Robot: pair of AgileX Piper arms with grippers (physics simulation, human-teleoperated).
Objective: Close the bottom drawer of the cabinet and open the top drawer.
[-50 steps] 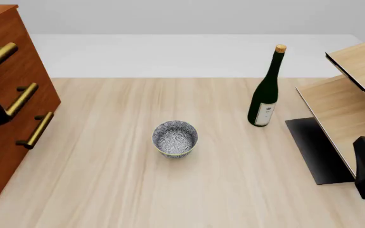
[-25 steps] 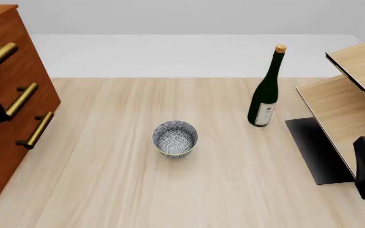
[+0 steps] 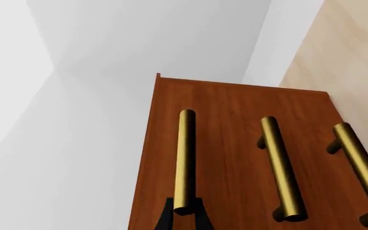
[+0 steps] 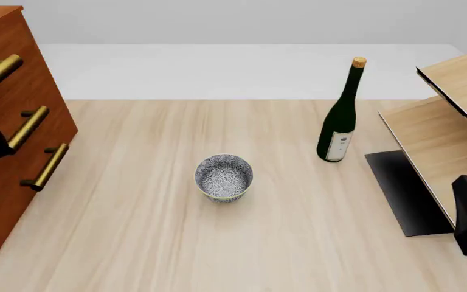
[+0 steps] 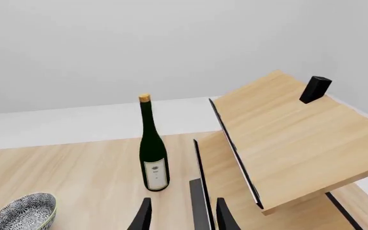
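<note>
White walls behind; left gripper (image 3: 182, 218), fingers spread, apparently straddles the top drawer (image 3: 171, 158) handle: next, pinch and pull.

I noted the cabinet (image 4: 10, 121) at the desk's (image 4: 136, 243) left edge, bowl (image 4: 224, 176) centre, bottle (image 4: 340, 115) right of it, shelf unit (image 4: 449, 121) far right.

Left pincer (image 3: 184, 218) straddles one brass handle (image 3: 185, 160); cabinet (image 3: 235, 158) front flush.

The pale wood bench (image 4: 136, 243) carries the cabinet (image 4: 6, 201), a patterned bowl (image 4: 224, 177), a green bottle (image 4: 339, 121) and a light-wood shelf unit (image 4: 444, 134)
</note>
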